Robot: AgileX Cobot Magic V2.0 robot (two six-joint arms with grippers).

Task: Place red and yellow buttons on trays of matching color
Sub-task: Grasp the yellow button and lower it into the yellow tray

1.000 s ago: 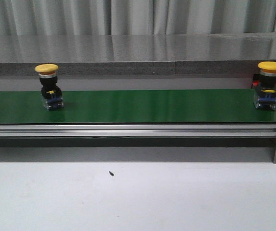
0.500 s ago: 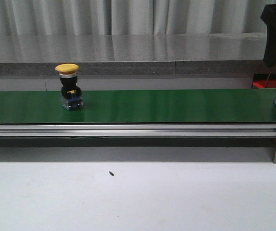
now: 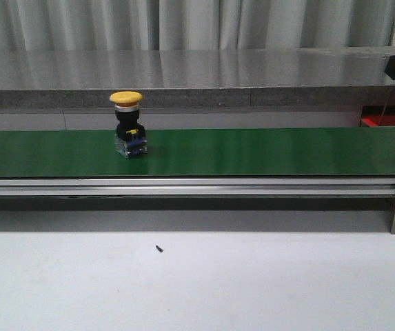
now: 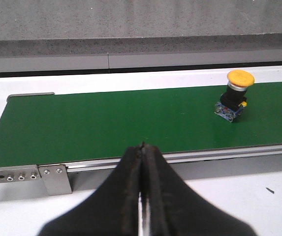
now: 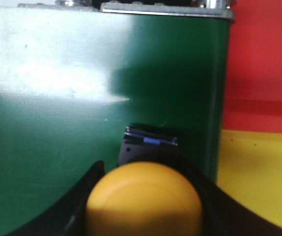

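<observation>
My right gripper [image 5: 145, 196] sits over a yellow button [image 5: 144, 201] at the end of the green conveyor belt [image 5: 57, 98], its dark fingers on either side of the button's stem below the cap. I cannot tell whether they are pinching it or merely flanking it. Just beyond the belt's end lie the yellow tray [image 5: 259, 177] and the red tray [image 5: 264, 59].

My left gripper [image 4: 142, 187] is pressed together and holds nothing, parked before the belt. A second yellow button [image 3: 128, 124] stands upright on the belt, well apart from both grippers.

The risks as I judge them: if my grasp is loose or off-centre, the button could tip or slip off the belt's end. The round cap offers nothing to grip. If the belt is running, the second button will need catching too.
</observation>
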